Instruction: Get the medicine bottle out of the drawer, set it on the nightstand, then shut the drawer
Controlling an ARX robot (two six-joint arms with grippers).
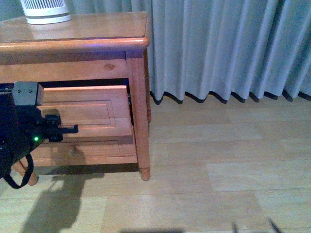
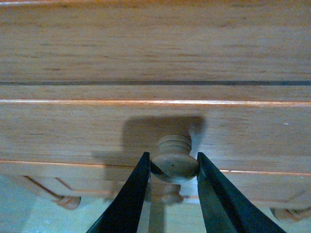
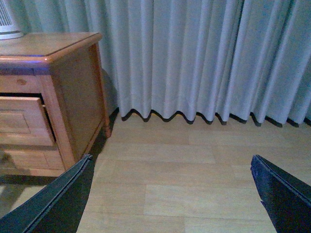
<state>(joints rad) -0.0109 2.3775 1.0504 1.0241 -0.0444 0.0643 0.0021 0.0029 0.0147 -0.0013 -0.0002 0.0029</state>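
Note:
The nightstand [image 1: 138, 97] stands at the left, in orange-brown wood with a glossy top. Its upper drawer [image 1: 92, 112] is pulled out a little, with a dark gap above the panel front. My left gripper [image 1: 72, 129] is at that front. In the left wrist view the left gripper [image 2: 173, 158] is shut on the round wooden drawer knob [image 2: 174, 164], one black finger on each side. My right gripper [image 3: 170, 162] hangs open over the bare floor, right of the nightstand [image 3: 73, 92], with nothing between its fingers. The medicine bottle is out of view.
A white ribbed device [image 1: 46, 10] stands on the nightstand's top at the back left. The lower drawer [image 1: 97, 151] is shut below the pulled one. Grey curtains [image 1: 223, 43] hang behind. Pale wood flooring [image 1: 218, 165] stretches to the right.

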